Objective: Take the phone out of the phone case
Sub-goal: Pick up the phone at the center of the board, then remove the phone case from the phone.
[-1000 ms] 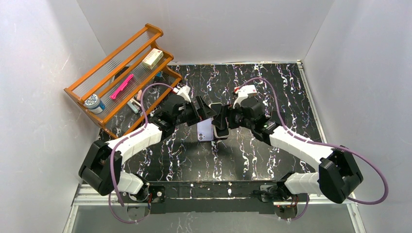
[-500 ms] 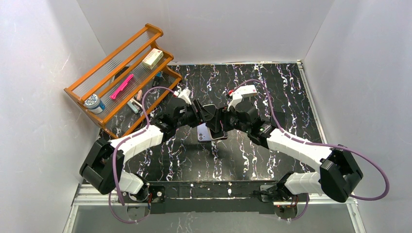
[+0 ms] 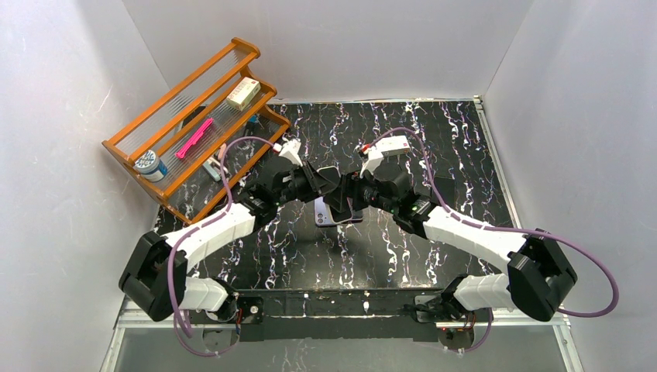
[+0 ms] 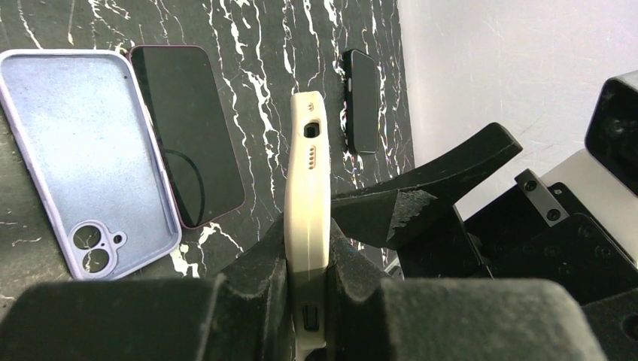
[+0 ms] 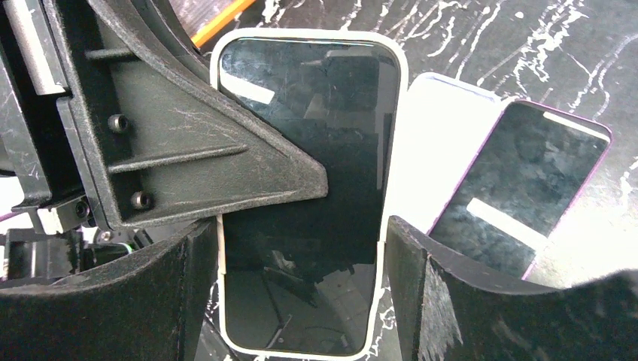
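– Phone (image 3: 342, 194) in top view, where is it?
– Dead centre, 12 o'clock from the arm bases, lifted off the tabletop (image 3: 434, 139) in its white case. Left pincer (image 3: 321, 180) meets it from 9 o'clock, right pincer (image 3: 358, 190) from 3 o'clock. Both arms are equally near. Wooden rack (image 3: 194, 116) sits at 10 o'clock, out of the way.
– Left wrist?
– White case (image 4: 307, 188) is seen edge-on, long axis running 6 to 12 o'clock straight out of the left pincer (image 4: 307, 241). The jaws are pressed together on it, one finger on the front face and one on the back. A right finger (image 4: 421, 188) comes in from 3 o'clock, tip at the case's side. On the tabletop at 10 o'clock lies an empty lilac case (image 4: 68, 150), a dark phone (image 4: 188, 135) just beside it, and another dark phone (image 4: 361, 101) at 1 o'clock.
– Right wrist?
– Screen faces the camera, long axis 12 to 6 o'clock, sitting between the fingers of the right pincer (image 5: 301, 229). The jaws stand wide, but each finger sits against a long edge, so I read it as a grip across the width. A left finger (image 5: 211, 158) lies over the screen from 9 o'clock.
– Key relation for the next move?
– My call: the two grips cross, left through the thickness, right across the width, so the right pincer can now open and leave the cased phone in the left one.
– Any text or brands?
– None readable. Screens are blank, and the print on the rack's box is too small.
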`<action>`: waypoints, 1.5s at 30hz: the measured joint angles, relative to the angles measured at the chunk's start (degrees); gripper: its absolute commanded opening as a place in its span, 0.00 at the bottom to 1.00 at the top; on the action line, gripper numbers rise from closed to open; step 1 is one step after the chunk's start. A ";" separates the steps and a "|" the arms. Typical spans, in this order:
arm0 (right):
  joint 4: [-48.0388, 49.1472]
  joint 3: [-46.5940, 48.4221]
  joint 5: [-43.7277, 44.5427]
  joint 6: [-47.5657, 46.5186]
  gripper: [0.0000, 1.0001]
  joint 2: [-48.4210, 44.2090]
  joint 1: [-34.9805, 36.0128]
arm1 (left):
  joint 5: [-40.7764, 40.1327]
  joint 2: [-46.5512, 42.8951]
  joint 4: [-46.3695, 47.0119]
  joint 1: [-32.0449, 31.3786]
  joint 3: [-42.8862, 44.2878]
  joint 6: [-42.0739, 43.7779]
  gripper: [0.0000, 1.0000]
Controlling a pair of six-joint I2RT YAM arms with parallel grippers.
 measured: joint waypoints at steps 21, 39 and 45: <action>23.65 -13.99 -10.82 23.28 0.96 -2.32 -2.34 | -9.81 -16.09 7.39 8.35 -17.64 -15.04 0.00; 39.85 -14.10 -20.52 31.04 0.67 4.79 -2.10 | -12.09 -19.26 22.60 8.44 -23.54 -28.87 0.00; 42.32 -12.90 -20.90 32.13 0.58 6.86 -1.84 | -12.04 -19.30 25.20 8.41 -23.96 -30.88 0.00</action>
